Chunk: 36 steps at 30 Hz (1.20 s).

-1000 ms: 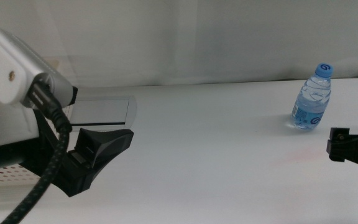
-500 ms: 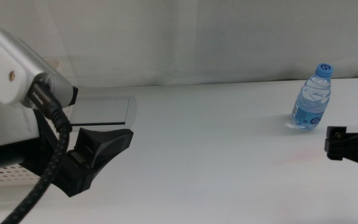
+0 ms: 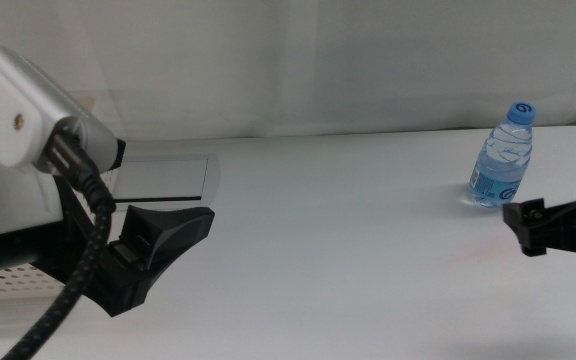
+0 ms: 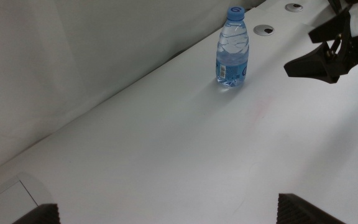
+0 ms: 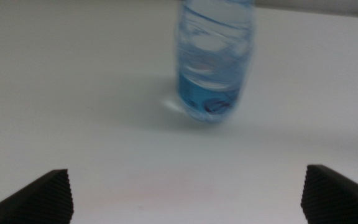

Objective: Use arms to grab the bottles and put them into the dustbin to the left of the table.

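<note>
The water bottle [image 3: 505, 158] stands upright on the white counter [image 3: 348, 240], its blue cap at the top and its long axis vertical, so it points straight up rather than toward either arm. It lies just ahead of the right gripper [image 3: 530, 226], a little further from the gripper's wrist than the fingertips, with a strip of bare counter between them; nothing touches it yet. In the right wrist view the bottle [image 5: 215, 59] sits between the two jaw tips and somewhat beyond them, near the middle of the gap. The jaws of the right gripper [image 5: 185, 186] are spread wide, plainly wider than the bottle's body.

The left gripper [image 3: 153, 245] hangs well apart from the bottle, on the far side of the counter, close to the grey inset plate [image 3: 163, 180]. Its jaw tips show at the two lower corners of its own wrist view, set wide and empty, with the bottle [image 4: 232, 46] small and distant ahead of them and the right gripper [image 4: 325, 53] close beside that bottle.

The right arm is clearly the nearer one. I judge the coming move to be a short, level advance so the open jaws pass either side of the upright body, then close across it, at right angles to the long axis. Only this one bottle is in view.
</note>
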### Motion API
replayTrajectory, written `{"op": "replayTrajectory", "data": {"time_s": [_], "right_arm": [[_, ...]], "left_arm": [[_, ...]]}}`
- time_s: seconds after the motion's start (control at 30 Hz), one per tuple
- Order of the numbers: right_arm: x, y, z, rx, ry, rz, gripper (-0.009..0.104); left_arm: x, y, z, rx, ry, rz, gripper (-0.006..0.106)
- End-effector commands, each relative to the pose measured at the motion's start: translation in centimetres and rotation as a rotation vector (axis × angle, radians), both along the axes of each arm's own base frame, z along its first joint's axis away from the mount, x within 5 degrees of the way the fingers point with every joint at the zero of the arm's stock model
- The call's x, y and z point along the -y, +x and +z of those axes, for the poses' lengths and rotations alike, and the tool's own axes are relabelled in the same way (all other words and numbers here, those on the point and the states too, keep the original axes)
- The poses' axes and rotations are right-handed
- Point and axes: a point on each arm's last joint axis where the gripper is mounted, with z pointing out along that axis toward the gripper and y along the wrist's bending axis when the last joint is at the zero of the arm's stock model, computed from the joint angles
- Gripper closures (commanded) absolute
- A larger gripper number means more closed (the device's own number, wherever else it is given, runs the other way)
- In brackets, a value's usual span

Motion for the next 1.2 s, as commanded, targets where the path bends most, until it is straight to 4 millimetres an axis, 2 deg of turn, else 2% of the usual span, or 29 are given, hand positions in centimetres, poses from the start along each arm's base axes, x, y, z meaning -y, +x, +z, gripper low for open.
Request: {"op": "replayTrajectory", "data": {"time_s": [0.0,0.27,0.37,0.5,0.57,0.7,0.87,1.17], "right_arm": [[-0.2,0.3,0.4,0.047,-0.024,0.079,-0.008],[0.7,2.0,-0.5,0.166,0.061,0.05,-0.008],[0.6,1.4,-1.2,0.241,0.082,0.087,-0.008],[1.4,0.7,-2.6,0.262,0.123,-0.02,-0.008],[2.0,0.2,-3.4,0.336,0.114,-0.071,-0.008],[2.0,0.2,-4.5,0.328,0.106,-0.072,-0.008],[1.9,0.9,-5.6,0.308,0.103,-0.074,-0.008],[1.4,3.6,-5.9,0.33,0.133,-0.08,-0.008]], "left_arm": [[0.1,-0.2,0.2,0.008,-0.019,-0.005,0.01],[0.1,-0.2,0.2,0.008,-0.019,-0.005,0.01],[0.1,-0.2,0.2,0.008,-0.019,-0.005,0.01],[0.1,-0.2,0.2,0.008,-0.019,-0.005,0.01],[0.1,-0.2,0.2,0.008,-0.019,-0.005,0.01],[0.1,-0.2,0.2,0.008,-0.019,-0.005,0.01],[0.1,-0.2,0.2,0.008,-0.019,-0.005,0.01],[0.1,-0.2,0.2,0.008,-0.019,-0.005,0.01]]}}
